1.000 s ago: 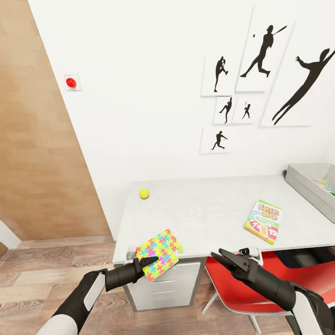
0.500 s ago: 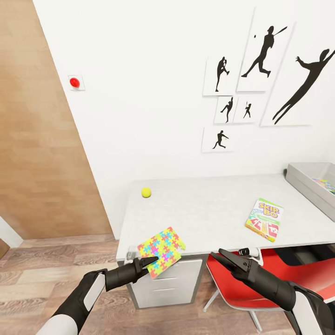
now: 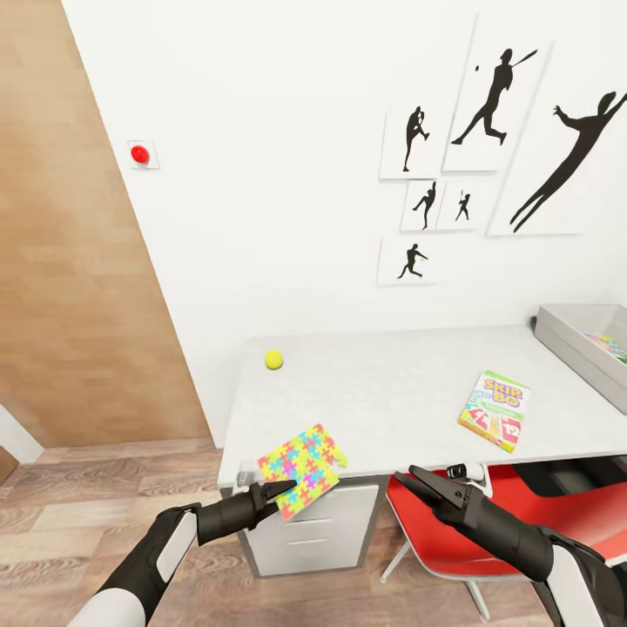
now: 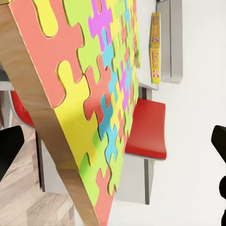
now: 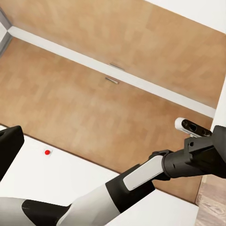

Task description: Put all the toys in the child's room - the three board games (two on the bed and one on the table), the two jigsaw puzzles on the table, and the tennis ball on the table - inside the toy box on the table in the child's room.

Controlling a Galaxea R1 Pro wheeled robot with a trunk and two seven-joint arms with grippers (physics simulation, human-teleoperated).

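Note:
A multicoloured jigsaw puzzle lies tilted over the table's front left edge, partly overhanging it. My left gripper is at the puzzle's lower edge. In the left wrist view the puzzle stands between widely spread fingers, so the gripper is open. The tennis ball rests near the table's back left. A SKIP-BO board game lies to the right. The grey toy box sits at the far right with a second puzzle inside. My right gripper hovers open below the table's front edge.
A red swivel chair is tucked under the table beneath my right arm. Grey drawers stand under the table's left end. A wooden door and a red wall button are to the left. Wood floor lies below.
The whole picture shifted slightly since the earliest frame, so the camera moved. Both arms, the puzzle, ball and game keep the same places on the table.

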